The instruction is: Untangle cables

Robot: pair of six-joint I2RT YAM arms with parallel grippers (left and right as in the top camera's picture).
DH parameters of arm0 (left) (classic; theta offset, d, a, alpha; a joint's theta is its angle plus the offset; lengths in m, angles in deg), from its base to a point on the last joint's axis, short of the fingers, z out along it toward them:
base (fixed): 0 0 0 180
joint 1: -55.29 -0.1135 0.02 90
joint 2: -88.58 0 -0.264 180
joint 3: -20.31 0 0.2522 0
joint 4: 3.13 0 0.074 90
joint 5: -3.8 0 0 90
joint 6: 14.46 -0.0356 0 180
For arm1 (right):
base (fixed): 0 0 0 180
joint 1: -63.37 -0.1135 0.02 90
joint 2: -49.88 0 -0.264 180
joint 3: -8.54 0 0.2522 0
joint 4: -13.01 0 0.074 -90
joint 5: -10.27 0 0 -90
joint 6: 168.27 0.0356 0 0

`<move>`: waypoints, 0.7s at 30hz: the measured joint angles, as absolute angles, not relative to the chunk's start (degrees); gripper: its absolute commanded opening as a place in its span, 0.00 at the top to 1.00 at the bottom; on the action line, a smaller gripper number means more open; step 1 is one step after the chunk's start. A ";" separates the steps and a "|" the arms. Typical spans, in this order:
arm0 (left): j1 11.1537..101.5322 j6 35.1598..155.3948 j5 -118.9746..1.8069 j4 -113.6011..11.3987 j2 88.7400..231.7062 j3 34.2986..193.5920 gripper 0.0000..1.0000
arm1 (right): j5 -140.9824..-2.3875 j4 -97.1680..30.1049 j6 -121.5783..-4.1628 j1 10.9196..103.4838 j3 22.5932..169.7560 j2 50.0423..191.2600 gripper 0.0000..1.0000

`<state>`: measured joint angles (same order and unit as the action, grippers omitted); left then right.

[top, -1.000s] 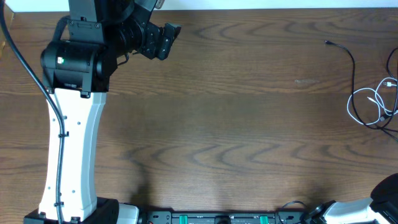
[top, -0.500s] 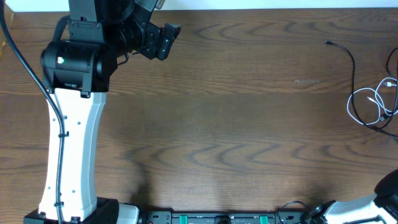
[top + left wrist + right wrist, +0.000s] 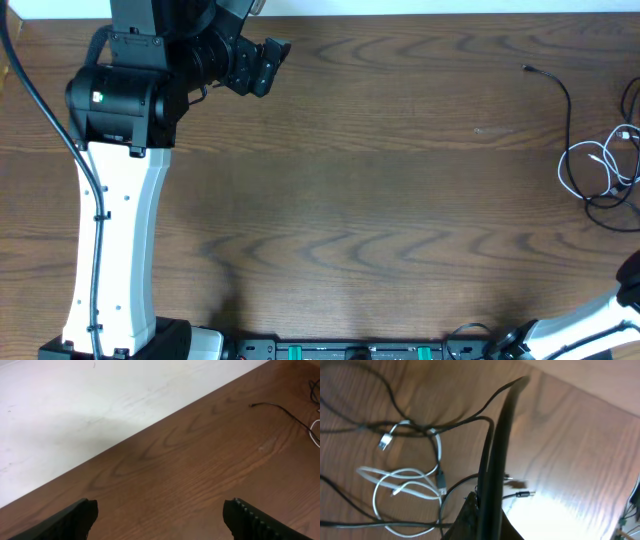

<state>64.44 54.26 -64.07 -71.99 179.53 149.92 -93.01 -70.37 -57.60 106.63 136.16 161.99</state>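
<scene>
Well apart: cables (image 3: 605, 165); left tool (image 3: 160, 515)

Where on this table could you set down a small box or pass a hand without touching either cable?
The middle of the table, between the left arm and the black cable, is bare wood. The strip ahead of the open left gripper is bare too. Crowded: the right edge, where the white cable lies tangled with the black.
</scene>
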 measured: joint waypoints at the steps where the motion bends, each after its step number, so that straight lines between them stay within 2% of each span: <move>1: 64.44 54.26 -64.07 -71.99 179.51 149.92 0.15 | -92.94 -70.37 -58.02 105.91 136.16 162.45 0.99; 11: 64.44 54.26 -64.07 -71.99 179.51 149.92 0.15 | -93.90 -70.42 -61.03 98.74 136.16 164.81 0.99; 21: 64.44 54.26 -64.07 -71.99 179.51 149.92 0.15 | -99.39 -75.18 -57.62 98.94 137.84 164.81 0.99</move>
<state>64.44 54.26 -64.07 -71.99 179.51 149.92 -99.39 -75.18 -57.62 98.94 137.84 164.81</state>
